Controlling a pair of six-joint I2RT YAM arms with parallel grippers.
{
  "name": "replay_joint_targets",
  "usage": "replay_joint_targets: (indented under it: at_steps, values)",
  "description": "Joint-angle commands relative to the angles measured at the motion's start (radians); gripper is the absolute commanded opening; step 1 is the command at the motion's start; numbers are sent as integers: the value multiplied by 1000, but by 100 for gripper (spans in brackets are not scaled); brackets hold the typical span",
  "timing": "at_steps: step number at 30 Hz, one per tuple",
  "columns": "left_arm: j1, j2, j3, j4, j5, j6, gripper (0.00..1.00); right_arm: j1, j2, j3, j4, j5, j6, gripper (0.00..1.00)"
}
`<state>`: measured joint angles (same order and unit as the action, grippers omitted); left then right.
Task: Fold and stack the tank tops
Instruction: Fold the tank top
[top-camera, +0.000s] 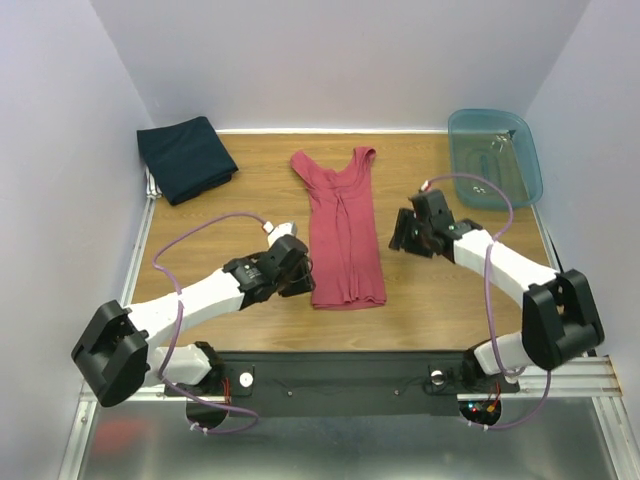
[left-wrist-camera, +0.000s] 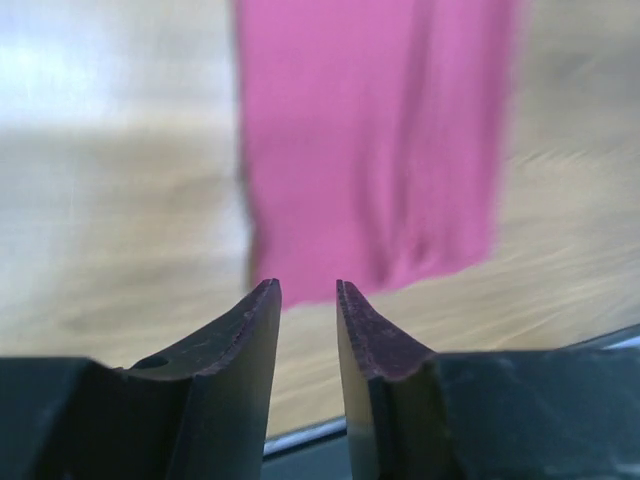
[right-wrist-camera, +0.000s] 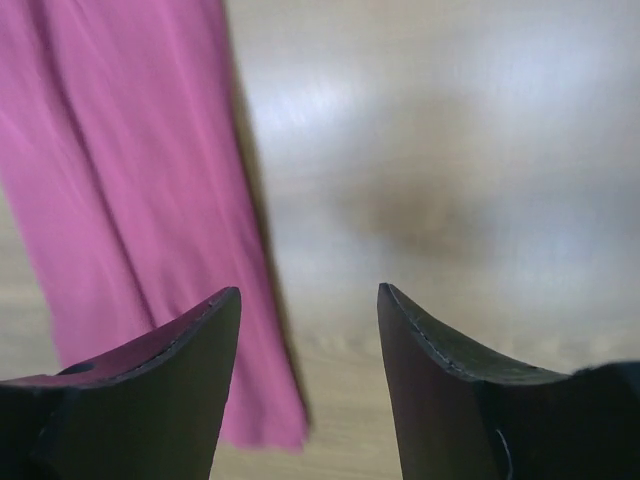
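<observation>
The maroon tank top (top-camera: 342, 228) lies flat in a narrow lengthwise strip on the wooden table (top-camera: 450, 310), straps toward the back. It shows pink in the left wrist view (left-wrist-camera: 370, 130) and the right wrist view (right-wrist-camera: 120, 200). The navy tank top (top-camera: 185, 157) sits as a folded square at the back left corner. My left gripper (top-camera: 300, 275) is open and empty, just left of the maroon top's lower hem (left-wrist-camera: 308, 290). My right gripper (top-camera: 405, 235) is open and empty, just right of the top's middle (right-wrist-camera: 308, 295).
A translucent blue plastic tub (top-camera: 495, 155) stands at the back right corner. White walls close the table in on the left, back and right. Purple cables loop over both arms.
</observation>
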<state>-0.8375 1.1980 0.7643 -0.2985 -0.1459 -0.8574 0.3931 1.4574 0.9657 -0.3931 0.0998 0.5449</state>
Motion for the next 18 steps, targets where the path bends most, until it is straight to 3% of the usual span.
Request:
replay_joint_targets:
  at_steps: [1, 8, 14, 18]
  values:
    - [-3, -24, -118, 53, 120, -78, 43, 47, -136, -182, 5, -124, 81, 62]
    - [3, -95, -295, 203, 204, -149, 49, 95, -284, -349, 3, -199, 165, 61]
    - [8, -49, -313, 298, 241, -149, 50, 179, -243, -369, 22, -166, 213, 60]
    - [31, -75, -390, 453, 270, -167, 50, 182, -227, -387, 43, -157, 231, 60]
